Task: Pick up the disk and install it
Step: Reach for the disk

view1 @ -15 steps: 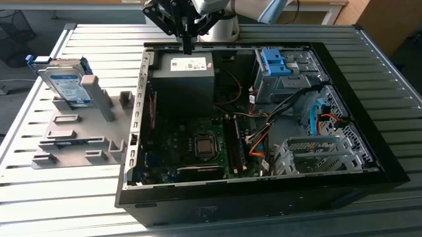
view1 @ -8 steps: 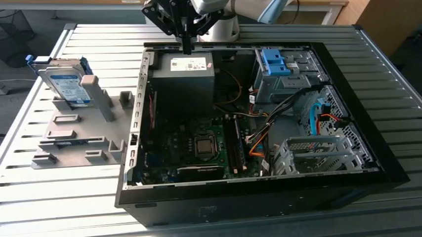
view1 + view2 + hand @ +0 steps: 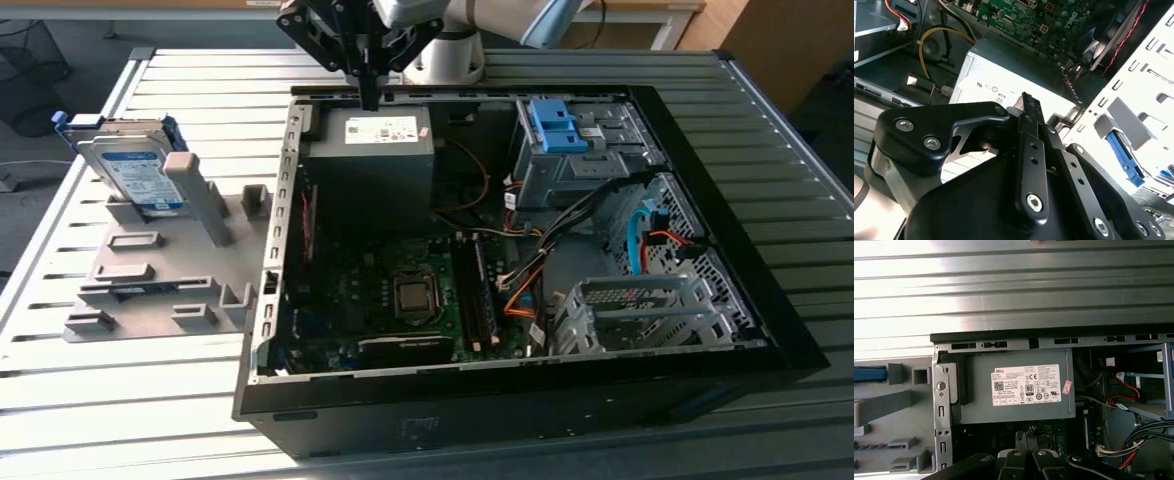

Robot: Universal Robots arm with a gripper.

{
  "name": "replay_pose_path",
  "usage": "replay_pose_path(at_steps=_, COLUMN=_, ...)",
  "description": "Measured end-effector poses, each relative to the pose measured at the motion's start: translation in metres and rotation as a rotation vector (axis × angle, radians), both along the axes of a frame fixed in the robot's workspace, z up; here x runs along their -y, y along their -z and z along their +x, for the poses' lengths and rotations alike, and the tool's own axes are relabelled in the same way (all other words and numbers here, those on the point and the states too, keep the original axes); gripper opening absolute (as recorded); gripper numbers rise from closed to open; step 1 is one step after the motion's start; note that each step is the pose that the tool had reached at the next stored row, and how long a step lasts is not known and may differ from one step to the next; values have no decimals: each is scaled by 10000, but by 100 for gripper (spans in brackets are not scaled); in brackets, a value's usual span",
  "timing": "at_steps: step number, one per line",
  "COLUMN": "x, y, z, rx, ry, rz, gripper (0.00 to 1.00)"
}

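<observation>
Disk (image 3: 134,168) upright in grey rack (image 3: 160,285), gripper (image 3: 370,100) above power supply (image 3: 380,165)

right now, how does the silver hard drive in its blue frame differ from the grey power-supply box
The silver hard drive stands on edge in a grey rack outside the black computer case; the grey power-supply box lies inside it. The drive is thin, the box bulky. Both carry labels.

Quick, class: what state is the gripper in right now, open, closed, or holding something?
Gripper: closed, holding nothing, above the power supply. The disk stands apart in the grey rack.
</observation>
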State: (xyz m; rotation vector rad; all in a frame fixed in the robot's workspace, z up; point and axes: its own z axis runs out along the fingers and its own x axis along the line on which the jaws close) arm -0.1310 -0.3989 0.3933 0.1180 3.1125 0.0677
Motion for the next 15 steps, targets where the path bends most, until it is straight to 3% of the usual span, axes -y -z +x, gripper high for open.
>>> replay_pose_path(at_steps=15, x=0, y=0, z=-45, rx=0, ry=0, rz=-1, gripper=11)
